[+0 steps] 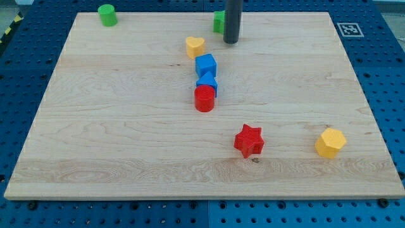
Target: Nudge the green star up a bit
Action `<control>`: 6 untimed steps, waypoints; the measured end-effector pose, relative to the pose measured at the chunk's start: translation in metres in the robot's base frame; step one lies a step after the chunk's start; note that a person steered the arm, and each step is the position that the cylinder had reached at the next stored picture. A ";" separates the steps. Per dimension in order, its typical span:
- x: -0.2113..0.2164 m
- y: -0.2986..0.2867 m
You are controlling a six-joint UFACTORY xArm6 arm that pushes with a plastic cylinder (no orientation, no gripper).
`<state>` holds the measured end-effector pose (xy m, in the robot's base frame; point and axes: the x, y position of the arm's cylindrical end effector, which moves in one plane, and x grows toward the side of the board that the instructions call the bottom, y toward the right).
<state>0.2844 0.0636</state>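
- Carrying no hand at all, only a straight dark rod, so nothing to be standing apart, together or clamped.
- Resting my tip (231,42) on the counter (126,139), just right of the green star (218,22) and a little nearer; cannot tell whether touching it, the rod hiding the star's right side.
- Sitting close to the counter's far edge, that green star, a little right of the middle.
- Risking, in my judgement, a push off the far edge: hardly any wood lying beyond the star, so anything more than a short nudge likely sending it over.
- Risking also a sideways shove: with my tip standing to the star's right and not squarely on its near side, a stroke from here probably sliding or spinning it leftward.
- Passing near the yellow heart (195,46) if swinging round to the star's near side; a clip there possibly knocking it into the blue cube (205,64), itself heading a tight line with a second blue block (207,82) and the red cylinder (204,99).
- Lying well apart from all this: the green cylinder (107,14) at the far left corner, the red star (249,140) and the yellow hexagon (330,142) near and right.
- Showing a pale wooden surface, smooth and grained, set on a blue pegboard (25,95), with a black-and-white marker tag (349,29) off the far right corner.
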 end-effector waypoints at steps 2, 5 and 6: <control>-0.027 0.001; -0.049 0.000; -0.049 -0.004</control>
